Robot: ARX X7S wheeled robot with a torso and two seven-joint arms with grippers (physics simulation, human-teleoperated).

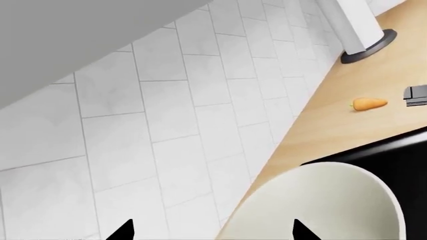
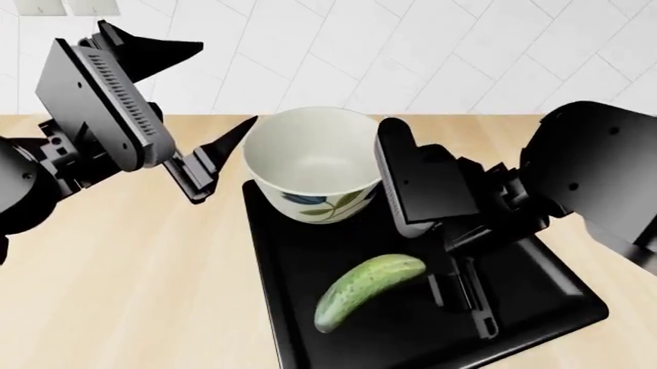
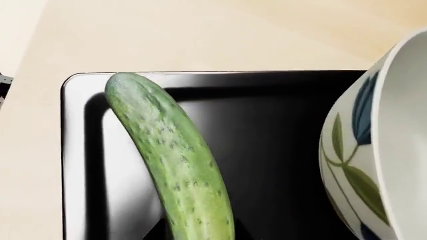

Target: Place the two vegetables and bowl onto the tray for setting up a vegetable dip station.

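Observation:
The cream bowl (image 2: pixel 313 165) with painted leaves stands at the far end of the black tray (image 2: pixel 534 292). In front of it on the tray lies the green cucumber (image 2: pixel 368 290). My right gripper (image 3: pixel 199 232) is shut on the cucumber's (image 3: pixel 175 160) near end, with the bowl (image 3: pixel 380 150) beside it; in the head view it (image 2: pixel 451 286) sits at the cucumber's right end. My left gripper (image 2: pixel 221 84) stands open just left of the bowl's rim, nothing between its fingers (image 1: pixel 213 231). The orange carrot (image 1: pixel 369 103) lies on the wooden counter beyond the bowl (image 1: pixel 327 205).
A white roll on a dark round stand (image 1: pixel 363 35) is on the counter past the carrot, near the tiled wall (image 1: pixel 167 125). A small dark object (image 1: pixel 415 95) lies beside the carrot. A grey cabinet underside (image 1: pixel 67 40) hangs overhead.

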